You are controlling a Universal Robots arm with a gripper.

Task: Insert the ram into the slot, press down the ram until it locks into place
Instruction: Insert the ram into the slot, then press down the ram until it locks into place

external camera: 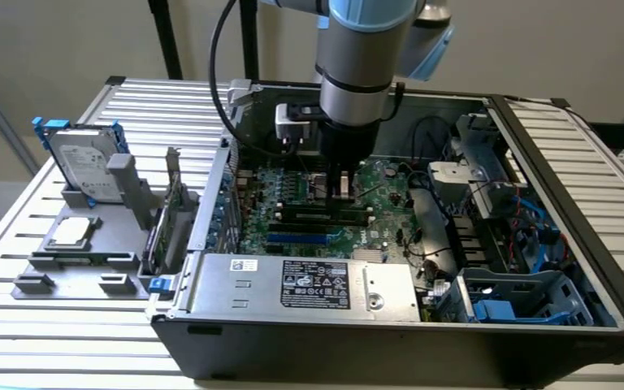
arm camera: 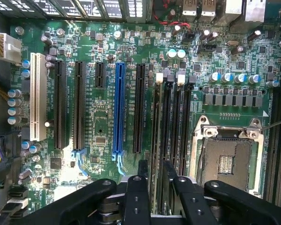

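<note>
Where the single arm reaches down into the open computer case [external camera: 399,349], its gripper [arm camera: 155,168] stands released. The two fingers [arm camera: 143,171] are parted to either side of the ram [arm camera: 156,136] without clasping it. One ram shows, standing on edge in the slot [arm camera: 158,80] and running from between the fingers out ahead of the gripper. Whether its end clips have caught I cannot tell.

That slot is the outermost of four parallel black memory sockets [arm camera: 177,122]. The other three lie just beside it, toward the one bare processor socket [arm camera: 225,161]. On the gripper's other side lie one blue socket [arm camera: 119,108], four black card sockets [arm camera: 79,105] (three long, one short), and one white socket [arm camera: 37,96] farthest off.

In the exterior view, one silver power supply box [external camera: 301,284] sits nearer the camera than the gripper. Outside the case, well off toward the exterior view's left, the slatted surface [external camera: 30,349] carries one grey holder [external camera: 84,264]. One hard drive [external camera: 82,166] stands in it and one processor chip [external camera: 74,232] lies flat.
</note>
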